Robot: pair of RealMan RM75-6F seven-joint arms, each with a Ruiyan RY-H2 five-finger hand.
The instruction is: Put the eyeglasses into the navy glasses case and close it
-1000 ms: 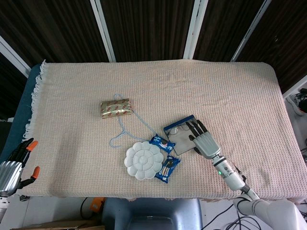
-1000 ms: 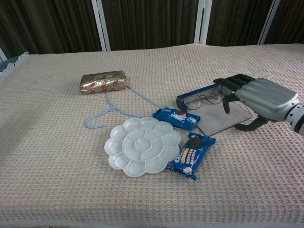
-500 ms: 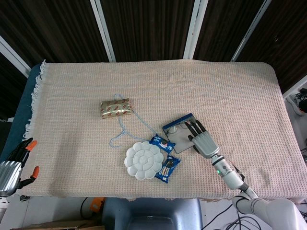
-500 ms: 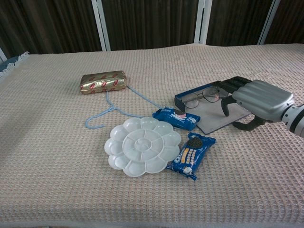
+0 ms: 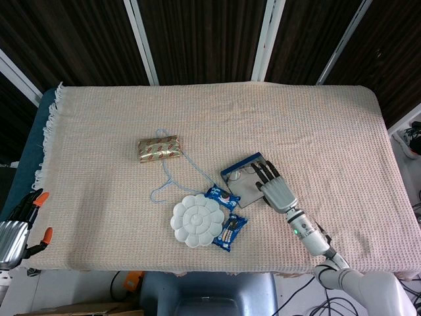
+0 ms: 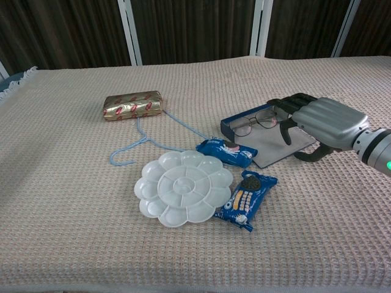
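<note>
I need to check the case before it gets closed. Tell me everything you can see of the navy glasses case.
The navy glasses case is a flat rectangular box, lying open on the beige waffle-weave cloth, with a dark blue rim and a grey lining or flap spread toward the robot. The thin wire-framed eyeglasses rest against its blue edge. The right hand hangs over its right end, fingertips at the glasses. A blue snack packet lies just beside it.

Around the open navy glasses case point(image 6: 269, 137), we see bare cloth at twelve o'clock and the right hand at three. At seven o'clock a blue snack packet point(image 6: 226, 151) lies just beside it, with the white palette point(image 6: 183, 187) and cookie packet point(image 6: 246, 199) beyond. The blue string point(image 6: 146, 137) trails off at nine o'clock.
</note>
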